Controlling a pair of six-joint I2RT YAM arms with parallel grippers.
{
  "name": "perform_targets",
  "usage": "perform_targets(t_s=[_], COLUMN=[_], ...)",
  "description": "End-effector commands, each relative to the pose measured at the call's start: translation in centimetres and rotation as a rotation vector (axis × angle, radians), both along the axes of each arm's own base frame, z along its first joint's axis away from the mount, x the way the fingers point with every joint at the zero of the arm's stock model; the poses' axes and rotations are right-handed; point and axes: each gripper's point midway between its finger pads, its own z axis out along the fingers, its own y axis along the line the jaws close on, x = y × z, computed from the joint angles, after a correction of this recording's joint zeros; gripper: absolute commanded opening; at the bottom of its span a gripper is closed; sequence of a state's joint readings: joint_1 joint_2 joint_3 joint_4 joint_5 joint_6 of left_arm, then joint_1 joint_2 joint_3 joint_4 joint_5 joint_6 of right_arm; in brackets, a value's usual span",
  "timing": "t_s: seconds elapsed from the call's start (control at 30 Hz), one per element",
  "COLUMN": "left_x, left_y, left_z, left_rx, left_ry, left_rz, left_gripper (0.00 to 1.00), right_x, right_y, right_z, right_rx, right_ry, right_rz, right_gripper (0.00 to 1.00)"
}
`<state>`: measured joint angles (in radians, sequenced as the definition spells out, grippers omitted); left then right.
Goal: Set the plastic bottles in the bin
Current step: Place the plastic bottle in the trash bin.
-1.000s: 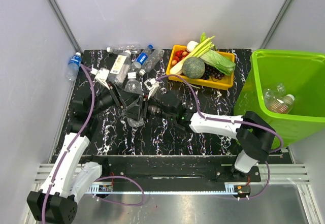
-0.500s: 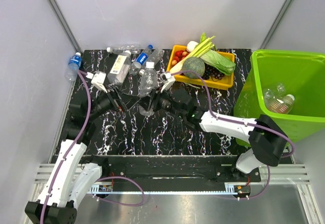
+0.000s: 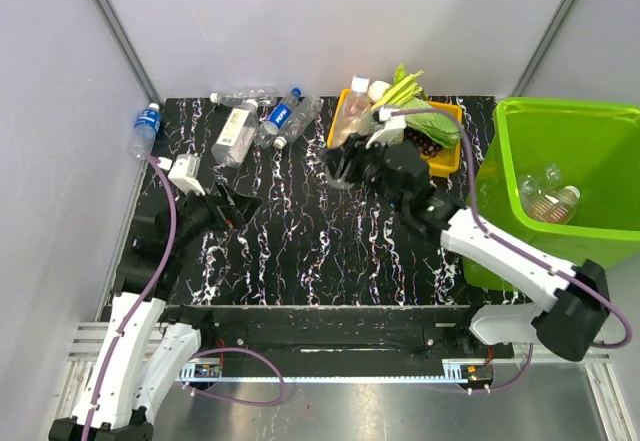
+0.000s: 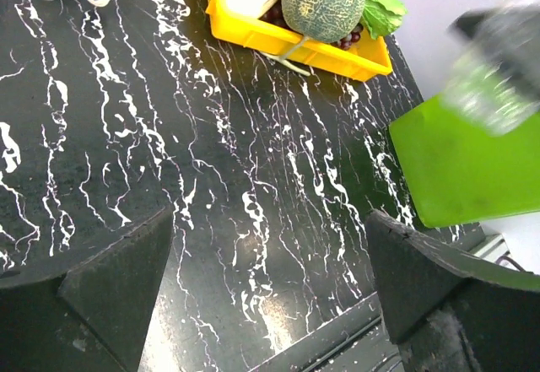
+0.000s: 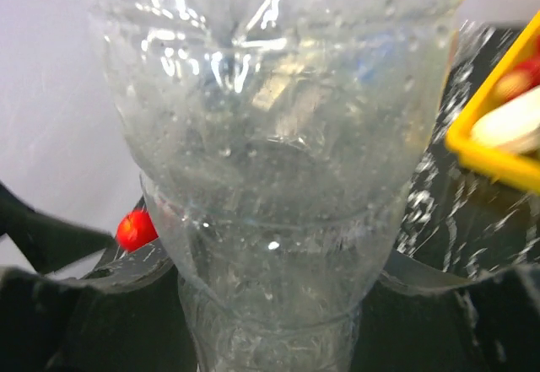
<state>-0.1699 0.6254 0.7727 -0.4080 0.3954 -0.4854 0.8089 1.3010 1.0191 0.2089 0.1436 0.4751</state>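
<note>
My right gripper [image 3: 347,164] is shut on a clear plastic bottle [image 3: 351,124], held up above the left end of the yellow tray. That bottle [image 5: 278,161] fills the right wrist view, with a dark finger on each side of it near the bottom edge. My left gripper [image 3: 233,205] stands open over the table's left part, and only bare table shows between its fingers [image 4: 110,279]. Several more bottles [image 3: 240,129] lie at the table's back left. The lime-green bin [image 3: 590,126] stands at the right with bottles [image 3: 548,197] inside.
A yellow tray [image 3: 436,164] of vegetables and fruit sits at the back between the bottles and the bin. One blue-labelled bottle [image 3: 146,123] lies beyond the table's left edge. White walls and metal posts close in the back and sides.
The left gripper opened, let go of the bottle both grippers held, and drew back to the left. The right gripper carried that bottle up and to the right, toward the tray.
</note>
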Motion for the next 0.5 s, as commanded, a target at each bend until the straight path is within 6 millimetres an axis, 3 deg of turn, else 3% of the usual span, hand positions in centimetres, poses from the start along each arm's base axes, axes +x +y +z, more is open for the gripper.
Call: perform_targets(t_s=[0.0,0.17,0.33,0.43,0.47], left_x=[-0.1,0.1,0.3,0.3,0.4], left_y=[0.9,1.0,1.1,1.3,1.6], left_z=[-0.8,-0.8,-1.3,-1.6,-1.6], left_rx=[0.059,0.07,0.082,0.089,0.096], left_ry=[-0.007,0.001,0.019,0.026,0.03], left_rz=[0.026,0.032,0.04,0.051,0.067], left_gripper=[0.99,0.99,0.99,0.99,0.99], right_x=[0.6,-0.6,-2.9,-5.4,-7.2], right_y=[-7.6,-15.5,-24.1,-29.5,-32.0], right_z=[11.1,16.9,18.7,19.3,19.5], right_rx=[-0.11,-0.192,-0.386,-0.455,-0.452], right_ry=[-0.219,-0.29,-0.309,-0.283,-0.27], right_rz=[-0.248,-0.471,-0.756,-0.95,-1.027], right_gripper=[0.28,0.28,0.29,0.29,0.28])
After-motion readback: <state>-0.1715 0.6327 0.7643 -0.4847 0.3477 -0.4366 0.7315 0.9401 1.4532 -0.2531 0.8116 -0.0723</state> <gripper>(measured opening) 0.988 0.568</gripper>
